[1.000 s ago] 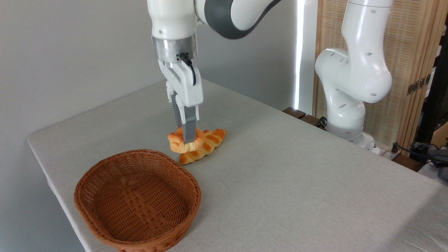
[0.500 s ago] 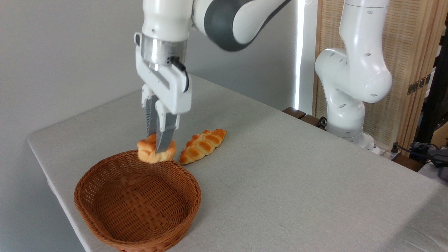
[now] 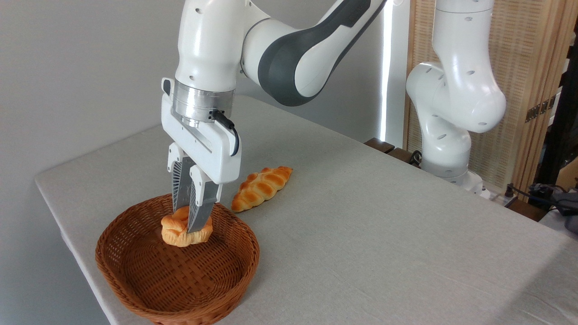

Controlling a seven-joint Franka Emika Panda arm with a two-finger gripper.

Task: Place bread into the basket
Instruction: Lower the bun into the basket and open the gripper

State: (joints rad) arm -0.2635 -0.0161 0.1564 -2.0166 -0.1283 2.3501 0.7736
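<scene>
1. Bread [image 3: 186, 232]: one small round orange-golden bun with a lumpy top, held inside the basket's outline, over its far half. Whether it touches the woven floor cannot be told.
2. Gripper [image 3: 193, 222]: one, pointing down, its two fingers clamped on the bun from either side; the near finger [image 3: 198, 212] crosses the bun's top.
3. Basket [image 3: 135, 280]: one oval reddish-brown wicker basket near the table's front-left corner, holding nothing but the gripped bun.
4. Braided loaf [image 3: 262, 188]: one, lying flat on the table at about 2 o'clock from the basket, just beyond its rim, not touching.
5. Table [image 3: 384, 234]: one, covered in grey cloth.
</scene>
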